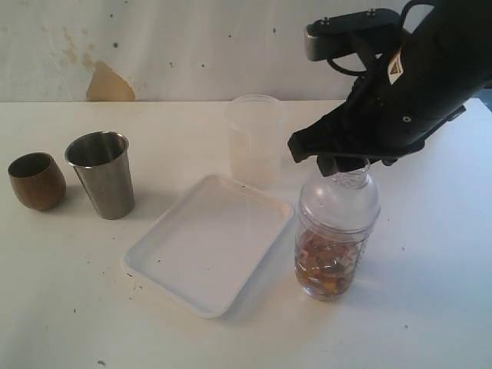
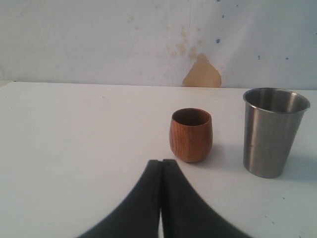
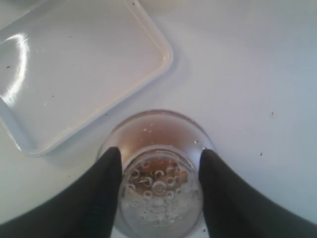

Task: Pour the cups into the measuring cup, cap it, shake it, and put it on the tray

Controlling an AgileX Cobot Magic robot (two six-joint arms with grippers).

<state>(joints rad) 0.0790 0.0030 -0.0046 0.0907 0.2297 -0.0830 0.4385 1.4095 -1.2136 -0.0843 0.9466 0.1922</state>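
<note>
On the bench, the white tray lies in the middle, bare. Just beside it, toward the right edge, stands the measuring cup, partly filled with brownish pieces, its cap seated. The right hand is clamped on the cap's neck; a straight, steady lift should keep the cap from slipping off. The steel tumbler and wooden cup stand near the left edge and look empty. The left hand is pressed together, holding nothing.

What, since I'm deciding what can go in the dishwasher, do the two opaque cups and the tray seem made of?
The short rounded cup looks like wood: brown, visible grain, satin finish. The tall tumbler looks like brushed steel: grey, dull metallic sheen. The tray is probably glossy white plastic, given its glare patches, though melamine or enamel can't be ruled out.
</note>
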